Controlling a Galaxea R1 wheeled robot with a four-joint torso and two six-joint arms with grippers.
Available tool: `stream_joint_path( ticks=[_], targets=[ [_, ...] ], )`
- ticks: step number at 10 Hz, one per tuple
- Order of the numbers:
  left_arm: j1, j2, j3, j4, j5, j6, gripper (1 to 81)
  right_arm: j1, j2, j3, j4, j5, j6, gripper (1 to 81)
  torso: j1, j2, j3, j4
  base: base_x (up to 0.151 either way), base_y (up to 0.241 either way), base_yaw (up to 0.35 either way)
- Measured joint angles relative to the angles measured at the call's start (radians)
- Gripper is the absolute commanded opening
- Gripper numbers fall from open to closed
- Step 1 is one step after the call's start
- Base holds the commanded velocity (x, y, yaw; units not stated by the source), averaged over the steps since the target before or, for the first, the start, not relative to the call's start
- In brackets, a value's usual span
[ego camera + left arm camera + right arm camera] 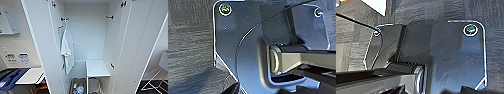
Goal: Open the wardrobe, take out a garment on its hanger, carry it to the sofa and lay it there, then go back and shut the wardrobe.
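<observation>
Facing open wardrobe (pixel 140 47), both doors swung wide; we judge last step in hand: closing it. Near, at wardrobe floor: box of small items (pixel 78 88), low white shelf (pixel 97 68) beside it. Higher, white T-shirt (pixel 67 50) hangs on hook at left inner wall. Far: bare white back panel. Rust-orange garment not seen inside. Our fingers: we cannot tell, wide or narrow. Dark carpet (pixel 190 47) under wrists suggests arms hang low. Next move calls for raising arm to door edge, swinging each door shut.
</observation>
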Motion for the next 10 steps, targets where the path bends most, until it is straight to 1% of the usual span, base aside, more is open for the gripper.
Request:
stream_joint_path(
  ticks=[1, 2, 4, 6, 7, 8, 9, 10],
  targets=[
    [-0.009, -0.015, 0.041, -0.049, 0.002, 0.050, 81.1, 0.000, 0.000, 0.000, 0.000, 0.000, 0.001, 81.1, 0.000, 0.000, 0.000, 0.000, 0.000, 0.000, 0.000],
    [-0.016, -0.020, 0.066, -0.066, 0.006, 0.074, 81.1, 0.000, -0.001, -0.001, 0.001, 0.001, 0.001, 81.1, 0.000, 0.000, 0.000, 0.000, 0.000, 0.000, 0.000],
    [-0.024, -0.042, 0.082, -0.084, 0.016, 0.093, 81.1, 0.006, -0.019, 0.008, 0.001, 0.005, 0.003, 81.1, 0.000, 0.000, 0.000, 0.000, 0.000, 0.000, 0.000],
    [-0.054, -0.123, 0.110, -0.091, 0.004, 0.096, 81.1, 0.032, -0.061, 0.047, 0.001, 0.009, 0.004, 81.1, 0.000, 0.000, 0.000, 0.000, 0.000, 0.000, 0.000],
    [-0.066, -0.165, 0.161, -0.092, -0.018, 0.096, 81.1, 0.047, -0.092, 0.087, 0.001, 0.009, 0.004, 81.1, 0.000, 0.000, 0.000, 0.000, 0.000, 0.000, 0.000],
    [-0.071, -0.206, 0.240, -0.093, -0.040, 0.096, 81.1, 0.064, -0.143, 0.147, 0.001, 0.009, 0.004, 81.1, 0.000, 0.000, 0.000, 0.000, 0.000, 0.000, 0.000],
    [-0.076, -0.258, 0.330, -0.096, -0.064, 0.095, 81.1, 0.084, -0.201, 0.204, 0.002, 0.009, 0.011, 81.1, 0.000, 0.000, 0.000, 0.000, 0.000, 0.000, 0.000],
    [-0.085, -0.331, 0.416, -0.097, -0.096, 0.087, 81.1, 0.101, -0.260, 0.249, 0.003, 0.009, 0.022, 81.1, 0.000, 0.000, 0.000, 0.000, 0.000, 0.000, 0.000]
  ],
)
